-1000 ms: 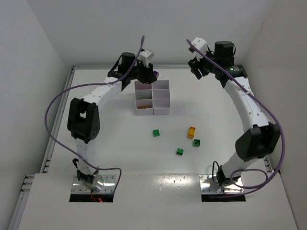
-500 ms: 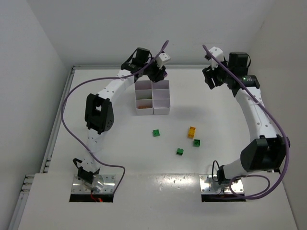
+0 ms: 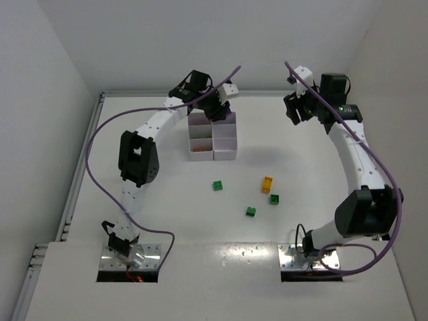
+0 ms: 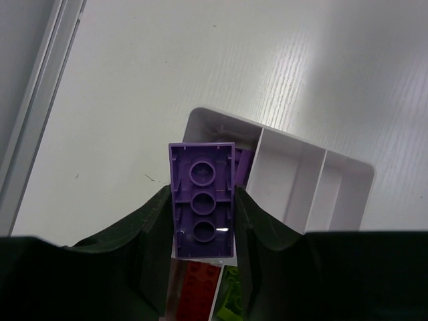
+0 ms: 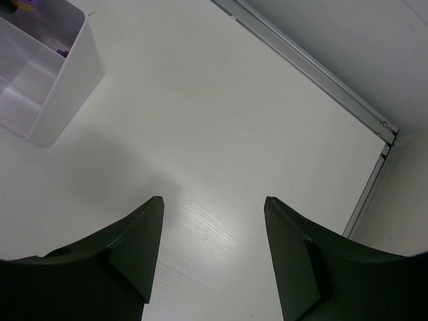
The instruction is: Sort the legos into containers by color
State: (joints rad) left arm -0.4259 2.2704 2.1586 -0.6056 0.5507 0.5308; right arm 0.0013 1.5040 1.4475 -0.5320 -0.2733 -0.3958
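Top external camera: high, distant, overlooking the whole table [image 3: 167, 200]. Both wrist cameras face steeply down, closer in. All three views include the containers [image 3: 225, 154].

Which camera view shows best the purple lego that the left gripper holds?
Left wrist view: the purple lego fills the centre, clamped in the left gripper over the containers. In the top external view the gripper mostly hides it; the right wrist view misses it.

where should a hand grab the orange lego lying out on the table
Come straight down from above and pinch the orange lego across its long side faces, left and right in the top view. It looks longer toward the arms, and a green lego sits close at its near end, so those sides seem freest.
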